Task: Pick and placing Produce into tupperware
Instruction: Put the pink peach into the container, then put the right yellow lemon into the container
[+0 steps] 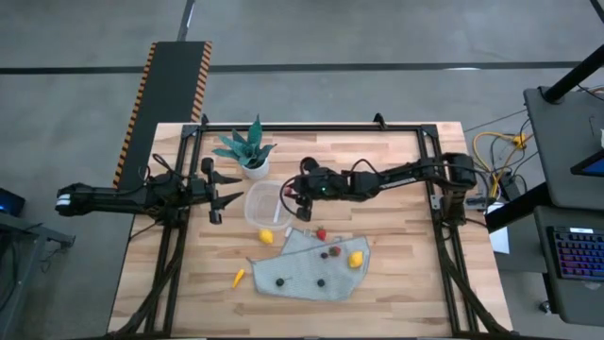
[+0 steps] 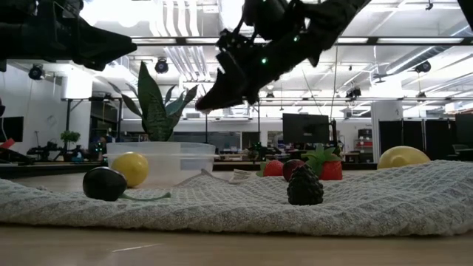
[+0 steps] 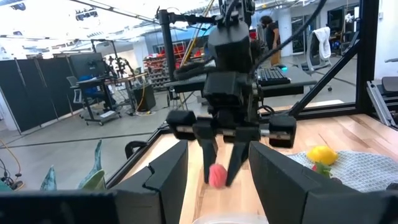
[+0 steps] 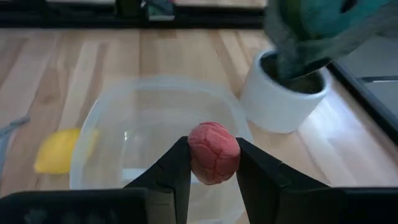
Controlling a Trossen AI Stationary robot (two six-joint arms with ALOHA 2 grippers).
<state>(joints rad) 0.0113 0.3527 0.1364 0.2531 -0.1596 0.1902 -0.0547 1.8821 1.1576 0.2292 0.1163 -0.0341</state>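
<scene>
Table (image 1: 396, 283), wood top, both arms over it. Grey cloth (image 1: 297, 272) lies at the near middle with most of the produce on it.

Right arm reaches across from the right side. Right gripper (image 1: 294, 201) hangs above the tub (image 1: 264, 203), near its right rim. Its fingers (image 4: 176, 169) are clamped on a pink-red berry (image 4: 214, 152); the left wrist view shows the same berry (image 3: 217, 175) pinched between the two tips. In the right wrist view the tub (image 4: 106, 118) lies directly below the berry.

Left arm waits at the left edge. Left gripper (image 1: 215, 192) points toward the tub, jaws parted, nothing between them.

Step in hand, as judged: carry is done, drop is due. Next move calls for a short descent toward the tub's middle, then a clean opening so the berry falls inside and does not bounce off the rim. The gripper sits toward the right rim, so a small shift inward would help.

Tub: clear, appears empty; no piece visible inside from above or from the right wrist.

Plant pot (image 1: 255, 168): white, holds the green plant, just behind the tub. Not part of the job.

Loose pieces: lemon (image 1: 266, 236) touching or just beside the tub's near wall; second lemon (image 1: 355, 259) on the cloth's right; strawberry (image 1: 321, 233) at the cloth's far edge; dark berries (image 1: 321, 281) on the cloth; carrot (image 1: 239, 277) on bare wood, left of the cloth.
</scene>
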